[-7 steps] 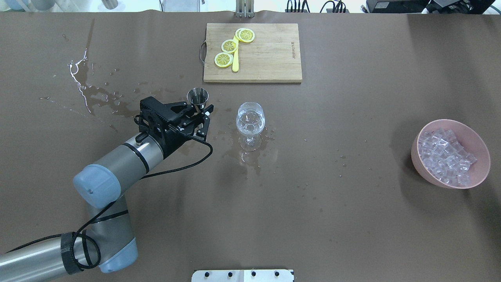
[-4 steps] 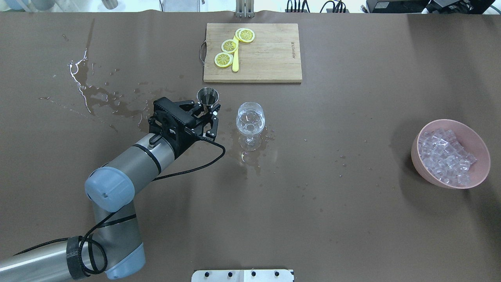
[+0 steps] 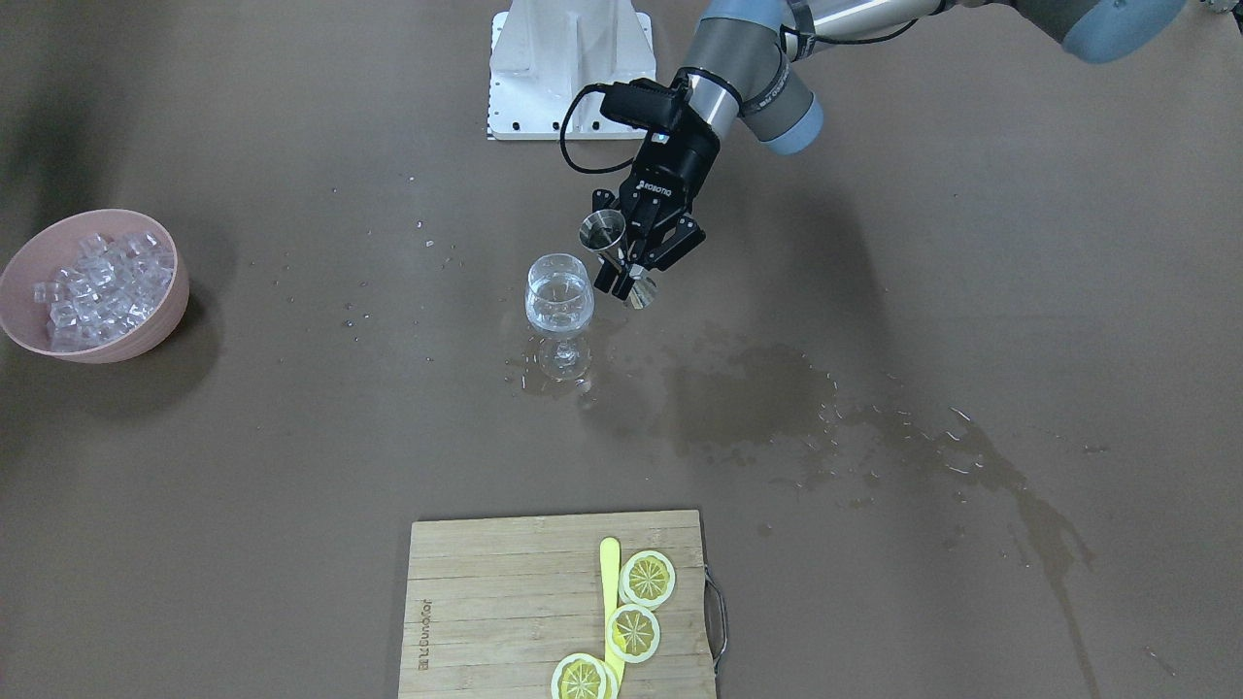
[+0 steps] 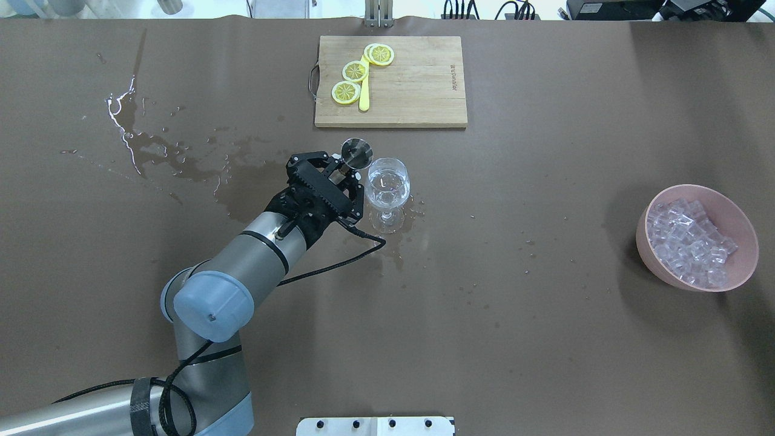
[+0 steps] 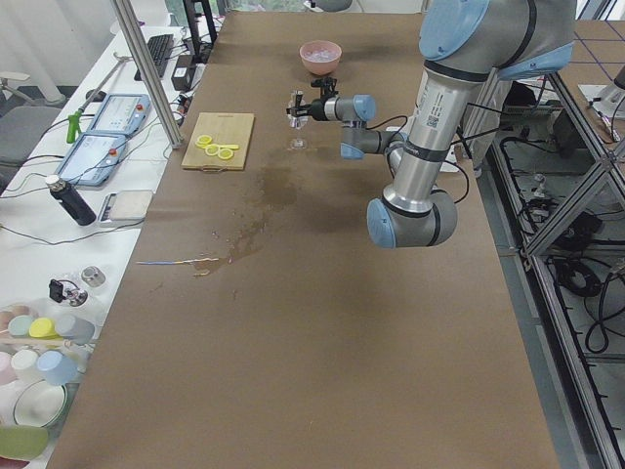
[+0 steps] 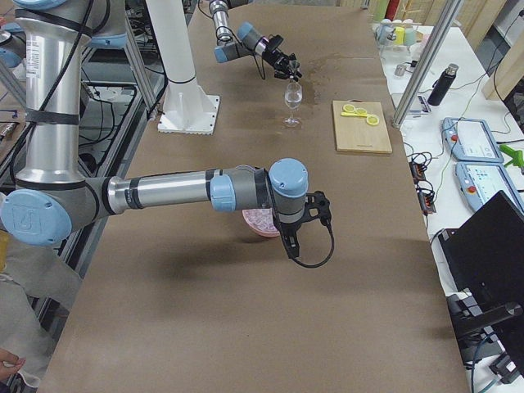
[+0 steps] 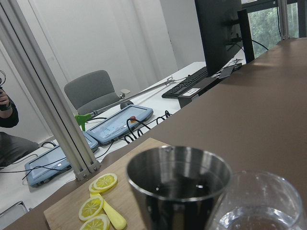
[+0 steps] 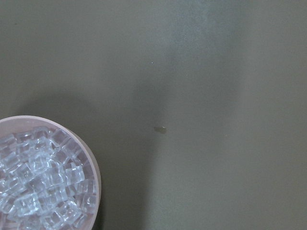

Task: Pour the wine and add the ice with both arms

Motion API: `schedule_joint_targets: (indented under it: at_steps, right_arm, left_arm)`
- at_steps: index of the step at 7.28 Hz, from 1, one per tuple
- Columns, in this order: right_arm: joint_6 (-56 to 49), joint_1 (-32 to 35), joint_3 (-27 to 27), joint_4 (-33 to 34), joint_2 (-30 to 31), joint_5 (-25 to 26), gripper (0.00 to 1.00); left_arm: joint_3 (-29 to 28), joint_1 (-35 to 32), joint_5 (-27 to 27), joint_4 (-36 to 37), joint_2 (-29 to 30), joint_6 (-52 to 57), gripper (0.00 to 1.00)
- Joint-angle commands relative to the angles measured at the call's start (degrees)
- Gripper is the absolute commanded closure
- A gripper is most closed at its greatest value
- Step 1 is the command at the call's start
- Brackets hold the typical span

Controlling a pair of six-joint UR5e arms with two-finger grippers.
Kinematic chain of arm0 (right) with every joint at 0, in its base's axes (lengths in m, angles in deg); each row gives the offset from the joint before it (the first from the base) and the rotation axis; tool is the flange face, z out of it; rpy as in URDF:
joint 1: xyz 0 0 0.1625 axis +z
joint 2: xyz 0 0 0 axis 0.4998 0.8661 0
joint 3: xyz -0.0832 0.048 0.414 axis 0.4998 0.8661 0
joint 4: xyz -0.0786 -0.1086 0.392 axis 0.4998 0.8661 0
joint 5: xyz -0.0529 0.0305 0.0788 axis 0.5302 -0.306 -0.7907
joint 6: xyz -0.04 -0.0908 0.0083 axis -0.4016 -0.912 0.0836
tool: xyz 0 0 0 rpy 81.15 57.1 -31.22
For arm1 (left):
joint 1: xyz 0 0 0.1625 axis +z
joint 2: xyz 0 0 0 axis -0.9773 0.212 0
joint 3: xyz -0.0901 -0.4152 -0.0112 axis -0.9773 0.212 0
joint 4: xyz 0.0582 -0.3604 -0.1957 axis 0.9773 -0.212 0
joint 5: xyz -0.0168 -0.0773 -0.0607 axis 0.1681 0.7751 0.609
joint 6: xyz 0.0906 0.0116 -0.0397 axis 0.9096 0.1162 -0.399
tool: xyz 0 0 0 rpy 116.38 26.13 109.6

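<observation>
My left gripper (image 4: 341, 174) is shut on a steel jigger (image 4: 356, 152) and holds it above the table, leaning toward the wine glass (image 4: 387, 184), their rims almost touching. In the front view the gripper (image 3: 626, 267) and jigger (image 3: 604, 233) are just right of the glass (image 3: 559, 291). The glass holds a little clear wine (image 7: 252, 223). The jigger (image 7: 178, 184) is dark inside with glints. Ice cubes (image 4: 687, 242) are heaped in a pink bowl (image 4: 742, 266) at the far right. My right gripper (image 6: 319, 205) hovers over that bowl (image 8: 97, 179); it is wide open.
A wooden cutting board (image 4: 418, 85) with lemon slices (image 4: 355, 71) and a yellow knife lies behind the glass. Spilled liquid (image 4: 151, 151) wets the table at the left and around the glass foot. A white arm stand (image 3: 568, 68) is at the robot's edge.
My left arm has carried the jigger rightward, from well left of the glass to right beside its rim, and the jigger now leans toward the glass.
</observation>
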Motion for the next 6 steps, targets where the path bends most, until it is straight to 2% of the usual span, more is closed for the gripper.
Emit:
schedule_joint_targets:
  at_steps: [1, 4, 6]
  right_arm:
    - [0.00, 0.00, -0.17, 0.00, 0.00, 0.00, 0.00]
    - [0.00, 0.00, -0.26, 0.00, -0.09, 0.00, 0.00]
    - [0.00, 0.00, -0.26, 0.00, -0.18, 0.00, 0.00]
  left_arm:
    - [0.06, 0.03, -0.52, 1.59, 0.62, 2.41, 1.00]
    - [0.14, -0.14, -1.39, 5.08, 2.02, 5.77, 1.00]
    - [0.14, -0.23, -2.45, 5.98, 3.69, 12.16, 1.00]
